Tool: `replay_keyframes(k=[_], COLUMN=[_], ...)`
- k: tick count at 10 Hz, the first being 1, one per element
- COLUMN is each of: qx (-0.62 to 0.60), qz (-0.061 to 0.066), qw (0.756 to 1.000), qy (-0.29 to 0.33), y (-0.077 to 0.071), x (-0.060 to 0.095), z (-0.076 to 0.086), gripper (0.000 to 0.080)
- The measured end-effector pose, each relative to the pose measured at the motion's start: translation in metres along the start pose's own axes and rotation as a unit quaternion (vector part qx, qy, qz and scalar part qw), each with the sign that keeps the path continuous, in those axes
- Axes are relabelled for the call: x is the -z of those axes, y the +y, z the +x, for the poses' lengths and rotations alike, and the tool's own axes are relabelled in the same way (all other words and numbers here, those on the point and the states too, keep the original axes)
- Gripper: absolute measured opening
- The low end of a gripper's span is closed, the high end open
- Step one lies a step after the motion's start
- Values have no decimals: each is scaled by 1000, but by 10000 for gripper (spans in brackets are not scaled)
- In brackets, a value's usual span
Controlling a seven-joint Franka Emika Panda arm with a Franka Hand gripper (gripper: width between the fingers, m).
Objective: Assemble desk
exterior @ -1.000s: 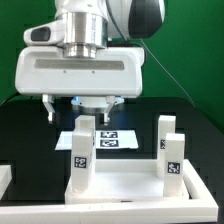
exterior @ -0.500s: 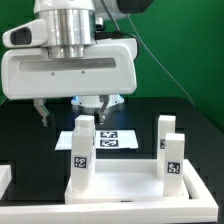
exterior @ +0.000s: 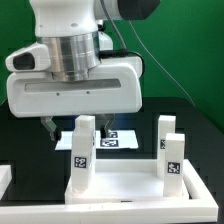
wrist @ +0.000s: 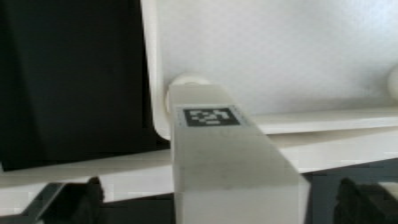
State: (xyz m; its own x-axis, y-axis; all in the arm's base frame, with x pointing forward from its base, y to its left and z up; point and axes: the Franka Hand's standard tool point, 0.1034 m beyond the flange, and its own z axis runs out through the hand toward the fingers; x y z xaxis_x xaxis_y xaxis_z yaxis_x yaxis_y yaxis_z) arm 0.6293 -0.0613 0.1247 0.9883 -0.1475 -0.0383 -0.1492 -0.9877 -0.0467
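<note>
Exterior view: the desk (exterior: 125, 185) sits upside down at the front of the black table (exterior: 205, 125), leg posts sticking up. The gripper (exterior: 78, 127) hangs just above the front left one, jaws wide, holding nothing. Wrist view: a tagged leg post (wrist: 222, 150) rises between the spread fingers (wrist: 63, 200).

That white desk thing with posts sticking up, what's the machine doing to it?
The robot arm is putting together a small white desk, which lies with its top panel flat and several leg posts already standing on it. Its tool hangs open just above the leg post on the exterior view's left, holding nothing. The wrist view looks straight down on that tagged post, with the tool's fingers either side. Behind it the marker board lies on the table.
</note>
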Motion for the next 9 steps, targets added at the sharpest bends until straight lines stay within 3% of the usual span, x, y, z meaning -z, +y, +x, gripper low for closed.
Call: replay_keyframes(k=[4, 5, 6, 7, 9], qx=[-28, -59, -96, -123, -186], qz=[-4, -3, -2, -1, 0], qw=[1000, 998, 995, 992, 983], qy=[7, 7, 7, 7, 8], y=[2, 2, 2, 1, 2], x=[-2, -2, -2, -2, -3], z=[1, 1, 1, 1, 1], gripper=[602, 415, 415, 287, 287])
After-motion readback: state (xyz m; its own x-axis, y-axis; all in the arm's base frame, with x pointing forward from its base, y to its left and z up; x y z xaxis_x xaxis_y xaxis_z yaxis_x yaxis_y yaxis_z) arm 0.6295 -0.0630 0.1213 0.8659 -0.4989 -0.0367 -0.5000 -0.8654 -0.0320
